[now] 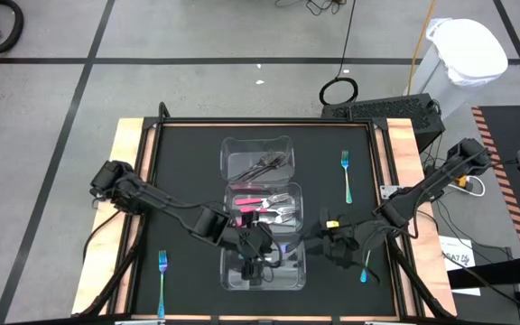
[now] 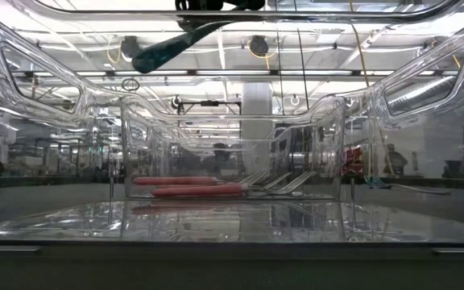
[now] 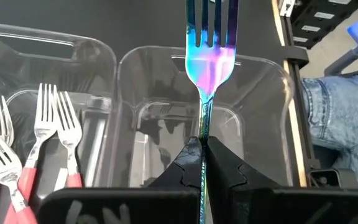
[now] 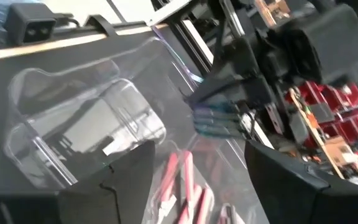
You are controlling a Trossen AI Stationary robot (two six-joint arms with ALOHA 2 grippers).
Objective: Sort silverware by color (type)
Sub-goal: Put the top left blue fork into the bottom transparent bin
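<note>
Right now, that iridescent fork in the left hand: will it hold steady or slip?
Likely stiff: the iridescent fork sticks out at a slant below the left hand. Possibly slippery: its glossy handle is pinched edge-on between the shut fingers, so it could pivot. Probably light, given its thin handle.

Bright ceiling lights are shining from overhead, glaring off the clear container walls [image 2: 232, 129] in the low view and bending the room behind them. The black desk [image 1: 188, 171] is lying evenly lit with only faint shadows. The right wrist view is smearing with motion blur, while the iridescent fork [image 3: 211, 56] is catching sharp reflections.
</note>
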